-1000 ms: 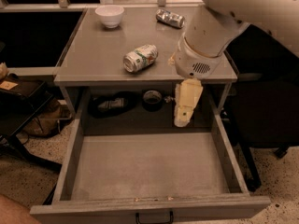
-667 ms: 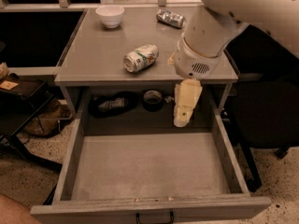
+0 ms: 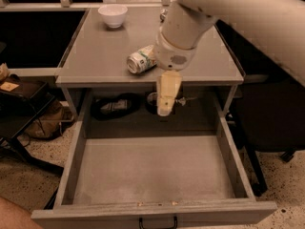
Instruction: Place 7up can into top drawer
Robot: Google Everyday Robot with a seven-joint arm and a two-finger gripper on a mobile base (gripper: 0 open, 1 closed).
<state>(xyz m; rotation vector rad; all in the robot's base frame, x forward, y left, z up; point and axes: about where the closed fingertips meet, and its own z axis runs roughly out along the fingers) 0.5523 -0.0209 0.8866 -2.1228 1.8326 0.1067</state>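
Note:
The 7up can (image 3: 141, 61), white and green with silver ends, lies on its side near the front edge of the grey tabletop (image 3: 95, 56). The top drawer (image 3: 152, 171) below is pulled wide open, its flat grey bottom bare, with a small black handle (image 3: 157, 222) on the front panel. My gripper (image 3: 164, 106) hangs down from the cream wrist just in front of the table's edge, above the back of the drawer. It is a little right of and below the can and does not touch it. It holds nothing.
A white bowl (image 3: 113, 15) stands at the back left of the tabletop. Dark objects (image 3: 114, 106) lie on the shelf behind the drawer. My large arm (image 3: 224, 8) covers the table's back right. A dark chair (image 3: 19, 104) and clutter stand at the left.
My gripper and wrist have moved left along the table's front edge, closer to the 7up can. The can, bowl and drawer have not moved.

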